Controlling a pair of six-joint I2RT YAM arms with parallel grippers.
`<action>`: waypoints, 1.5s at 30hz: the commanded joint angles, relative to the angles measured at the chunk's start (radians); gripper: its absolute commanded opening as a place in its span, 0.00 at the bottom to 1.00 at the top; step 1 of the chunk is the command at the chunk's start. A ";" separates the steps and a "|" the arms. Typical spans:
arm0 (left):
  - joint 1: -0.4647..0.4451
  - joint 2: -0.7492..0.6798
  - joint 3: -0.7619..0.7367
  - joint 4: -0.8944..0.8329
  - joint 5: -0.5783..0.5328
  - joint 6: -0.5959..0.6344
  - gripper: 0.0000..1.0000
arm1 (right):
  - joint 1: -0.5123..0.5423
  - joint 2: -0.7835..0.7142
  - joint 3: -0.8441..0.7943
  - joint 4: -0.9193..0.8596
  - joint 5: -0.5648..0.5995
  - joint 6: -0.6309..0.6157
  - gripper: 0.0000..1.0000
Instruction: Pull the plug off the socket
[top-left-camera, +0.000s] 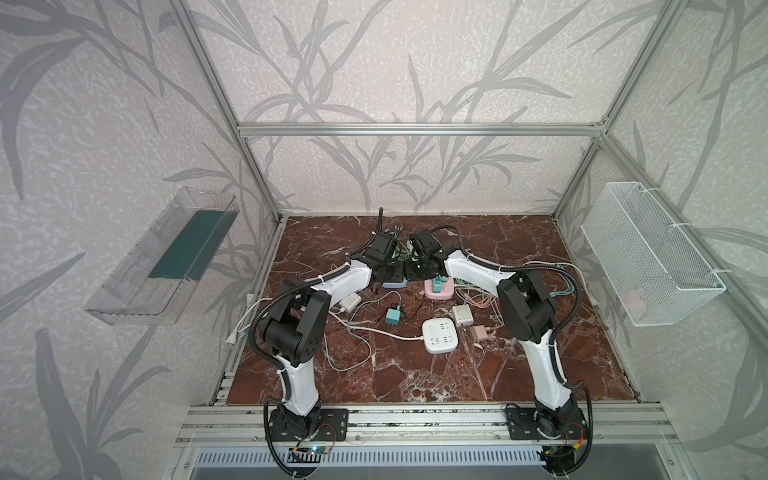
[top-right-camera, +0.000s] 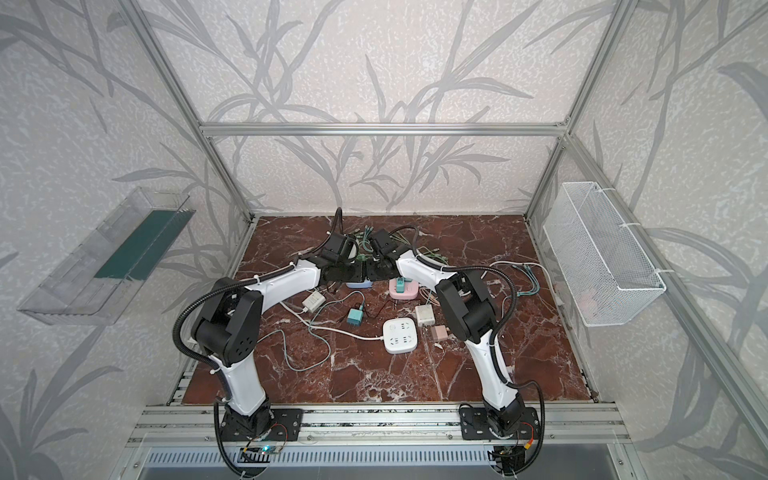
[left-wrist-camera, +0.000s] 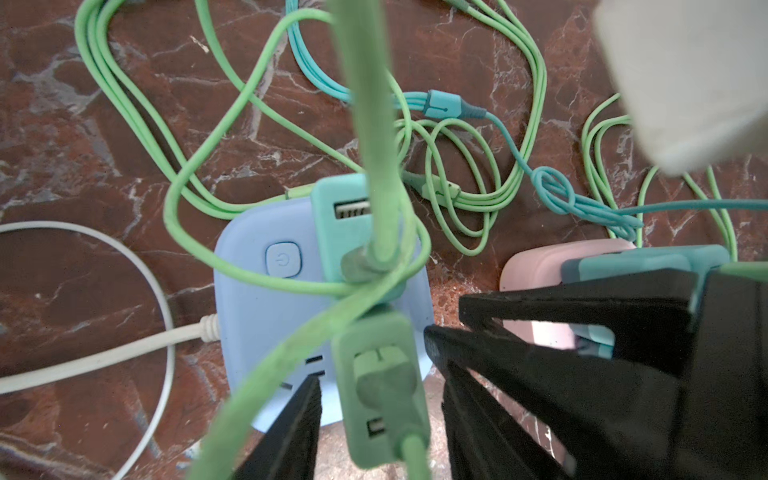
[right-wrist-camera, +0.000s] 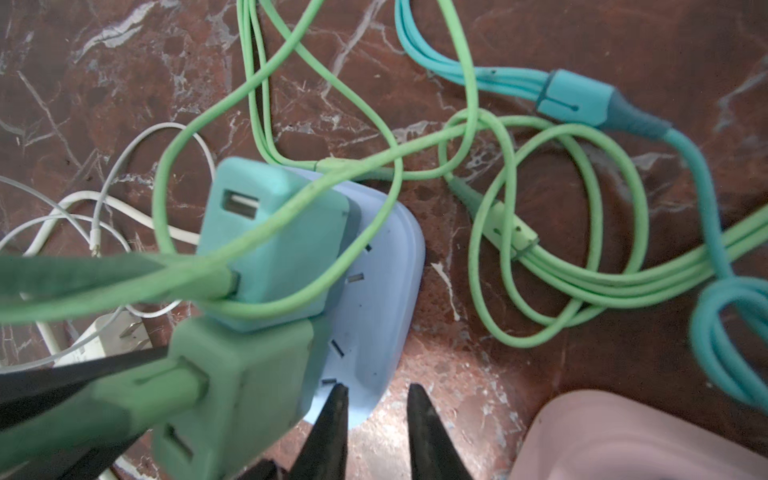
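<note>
- Plug (left-wrist-camera: 380, 390): green, seated in the blue socket (left-wrist-camera: 257, 316) at the corner closest to my left wrist camera, with a green lead (left-wrist-camera: 410, 453) pushed into its face.
- My left gripper (left-wrist-camera: 380, 374) straddles it with the jaws apart, one finger (left-wrist-camera: 291, 436) on either side. A sliver of socket shows between that finger and the plug, so I read no clamp yet.
- The socket lies flat on the marble table (left-wrist-camera: 50, 174), mid-table towards the back wall. In both top views only the near edge of the socket (top-left-camera: 394, 285) (top-right-camera: 358, 285) peeks out under the two wrists.
- A white cord (left-wrist-camera: 104, 357) leaves its side.
- My right gripper (right-wrist-camera: 376, 390) reaches in from the opposite side, jaws drawn close with only a slim gap. One tip sits over the socket's corner, the other just off its edge above the table. Whether it presses on the socket I cannot tell.
- Just beyond the plug, a teal plug (left-wrist-camera: 353, 232) sits in the same socket.
- A pink socket (left-wrist-camera: 536, 266) stands near the blue one, apart from it, partly behind the right gripper's fingers.
- Farthest out, green cables (left-wrist-camera: 478, 203) and a teal cable (left-wrist-camera: 557, 187), knotted on itself, lie in loose coils on the table.
</note>
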 joint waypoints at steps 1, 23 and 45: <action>-0.016 0.031 0.049 -0.046 -0.039 0.007 0.46 | -0.010 0.034 0.037 -0.036 0.014 -0.004 0.26; -0.020 -0.009 0.080 -0.093 -0.054 0.012 0.16 | 0.028 0.133 0.111 -0.048 -0.039 0.016 0.26; -0.013 -0.071 0.094 -0.132 -0.147 -0.008 0.15 | 0.058 0.179 0.148 -0.161 0.007 -0.024 0.24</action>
